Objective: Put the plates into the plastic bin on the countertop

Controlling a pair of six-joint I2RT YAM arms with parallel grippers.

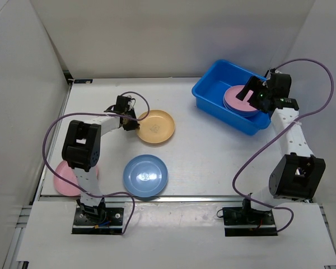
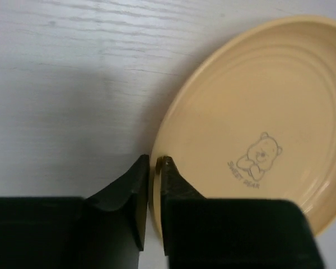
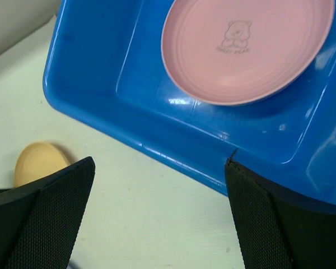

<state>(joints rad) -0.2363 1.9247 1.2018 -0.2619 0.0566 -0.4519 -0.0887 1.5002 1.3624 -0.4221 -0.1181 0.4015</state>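
White countertop (image 1: 196, 151): left gripper (image 2: 154, 162) pinching orange plate (image 2: 257, 112) rim; right gripper (image 3: 159, 165) spread wide over blue bin (image 3: 101, 67).

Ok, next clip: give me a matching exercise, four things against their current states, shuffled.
Things:
1. orange plate
2. blue plate
3. bin
4. right gripper

States:
A. open, above the bin
B. rim between the left gripper's fingers
C. lying free on the counter
D. holds a pink plate

Pairs: 1-B; 2-C; 3-D; 4-A
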